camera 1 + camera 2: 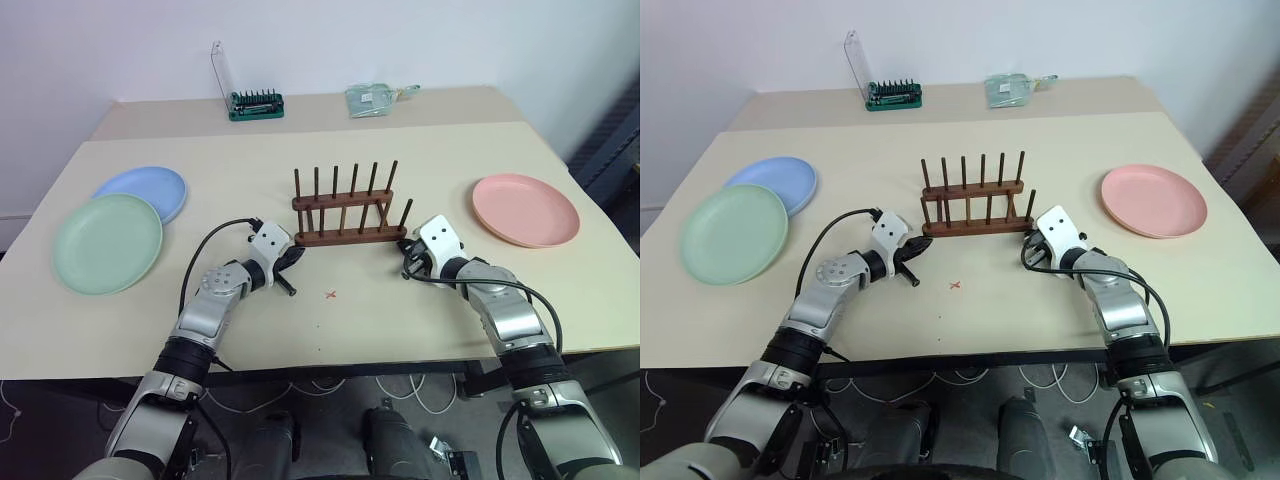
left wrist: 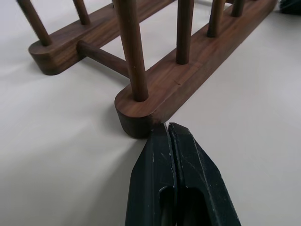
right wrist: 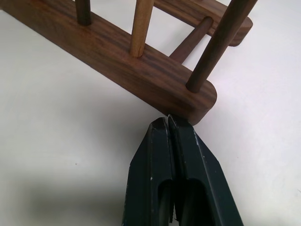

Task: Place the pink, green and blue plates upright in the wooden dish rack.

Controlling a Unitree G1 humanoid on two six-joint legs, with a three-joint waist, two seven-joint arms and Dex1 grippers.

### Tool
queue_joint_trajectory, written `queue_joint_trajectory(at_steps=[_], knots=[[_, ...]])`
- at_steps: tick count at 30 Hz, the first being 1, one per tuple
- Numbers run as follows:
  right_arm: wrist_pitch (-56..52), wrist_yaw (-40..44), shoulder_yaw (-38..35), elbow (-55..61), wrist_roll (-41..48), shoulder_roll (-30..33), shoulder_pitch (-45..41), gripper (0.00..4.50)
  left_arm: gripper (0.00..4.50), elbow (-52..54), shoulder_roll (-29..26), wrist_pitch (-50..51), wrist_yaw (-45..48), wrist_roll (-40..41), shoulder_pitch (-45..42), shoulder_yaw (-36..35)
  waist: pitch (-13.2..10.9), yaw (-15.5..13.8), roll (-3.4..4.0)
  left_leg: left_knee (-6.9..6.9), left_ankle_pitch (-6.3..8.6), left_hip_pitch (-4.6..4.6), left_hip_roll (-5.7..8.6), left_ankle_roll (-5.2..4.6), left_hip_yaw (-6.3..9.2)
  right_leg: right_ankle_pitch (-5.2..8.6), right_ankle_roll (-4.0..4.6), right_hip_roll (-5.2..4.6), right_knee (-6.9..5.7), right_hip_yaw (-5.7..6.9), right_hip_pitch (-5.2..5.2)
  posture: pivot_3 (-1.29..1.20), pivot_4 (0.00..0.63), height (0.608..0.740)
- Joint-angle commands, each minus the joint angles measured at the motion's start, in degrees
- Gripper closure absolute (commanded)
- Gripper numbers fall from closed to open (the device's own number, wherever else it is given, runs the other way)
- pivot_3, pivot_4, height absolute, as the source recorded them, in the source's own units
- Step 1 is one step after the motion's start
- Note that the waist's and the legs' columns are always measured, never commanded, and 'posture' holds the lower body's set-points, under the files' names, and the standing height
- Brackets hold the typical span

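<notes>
The wooden dish rack (image 1: pixel 345 218) stands empty at the table's middle. The pink plate (image 1: pixel 525 210) lies flat to its right. At the far left the green plate (image 1: pixel 107 243) lies flat, its rim over the edge of the blue plate (image 1: pixel 145 190) behind it. My left gripper (image 2: pixel 168 127) is shut, tips against the left end of the rack's near rail (image 2: pixel 141 110). My right gripper (image 3: pixel 168 120) is shut too, tips against the right end of that rail (image 3: pixel 197 101). Neither holds anything. From the head, the left gripper (image 1: pixel 292 256) and right gripper (image 1: pixel 408 260) flank the rack.
A green tray of screwdriver bits (image 1: pixel 256 104) with an upright clear lid and a small plastic bag (image 1: pixel 372 99) sit on the far table. A small red cross (image 1: pixel 331 294) marks the tabletop in front of the rack. The table's front edge (image 1: pixel 320 365) runs under my forearms.
</notes>
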State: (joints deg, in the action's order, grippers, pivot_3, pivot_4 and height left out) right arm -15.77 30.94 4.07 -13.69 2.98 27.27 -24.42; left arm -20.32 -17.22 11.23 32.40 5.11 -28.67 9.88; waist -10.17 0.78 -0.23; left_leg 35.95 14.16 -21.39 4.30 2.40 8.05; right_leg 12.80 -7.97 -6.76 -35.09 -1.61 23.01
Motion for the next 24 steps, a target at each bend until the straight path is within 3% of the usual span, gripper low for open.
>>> queue_joint_trajectory(at_steps=[1,14,17,23,24], knots=[[0.6,0.6,-1.6,3.7,0.3,1.2,1.7,4.45,4.50,-3.1,-0.4,0.6,-1.0,-1.9,1.1,-0.4,0.0,0.0,0.01,0.00,0.00,0.00,0.00,0.00,0.00,0.00,0.00,0.00,0.00,0.00,0.00,0.00,0.150,0.740],[-1.3,6.8,-8.3,13.8,2.8,11.8,8.8,4.45,4.50,-1.3,-2.2,-4.0,0.7,-1.4,1.5,-1.5,0.0,0.1,-0.02,-0.02,0.00,-0.02,-0.02,0.00,-0.01,0.14,-0.23,0.00,0.01,0.01,0.02,0.00,0.150,0.740],[-2.1,7.4,-10.9,12.5,2.2,16.1,8.8,3.60,4.50,3.2,-3.4,-4.5,5.1,1.7,3.1,-2.3,0.0,0.2,-0.01,-0.06,0.00,-0.11,-0.03,0.00,-0.05,0.14,-0.22,-0.01,0.02,0.00,0.13,0.00,0.150,0.740],[4.0,4.3,-9.8,1.5,-5.3,23.2,5.5,0.69,4.50,16.3,-5.8,-0.3,17.1,8.3,6.4,-0.2,-0.1,-0.1,-0.09,-0.03,0.01,-0.30,-0.02,0.00,-0.06,0.02,0.00,-0.03,0.08,0.00,0.25,0.00,0.150,0.740],[5.5,3.6,-8.9,-1.6,-6.9,23.8,4.3,0.69,4.50,18.6,-6.3,1.1,19.1,9.2,6.9,0.7,-0.1,-0.1,-0.09,-0.01,0.01,-0.35,-0.02,0.00,-0.06,0.03,0.00,-0.03,0.08,0.00,0.28,0.00,0.150,0.740]])
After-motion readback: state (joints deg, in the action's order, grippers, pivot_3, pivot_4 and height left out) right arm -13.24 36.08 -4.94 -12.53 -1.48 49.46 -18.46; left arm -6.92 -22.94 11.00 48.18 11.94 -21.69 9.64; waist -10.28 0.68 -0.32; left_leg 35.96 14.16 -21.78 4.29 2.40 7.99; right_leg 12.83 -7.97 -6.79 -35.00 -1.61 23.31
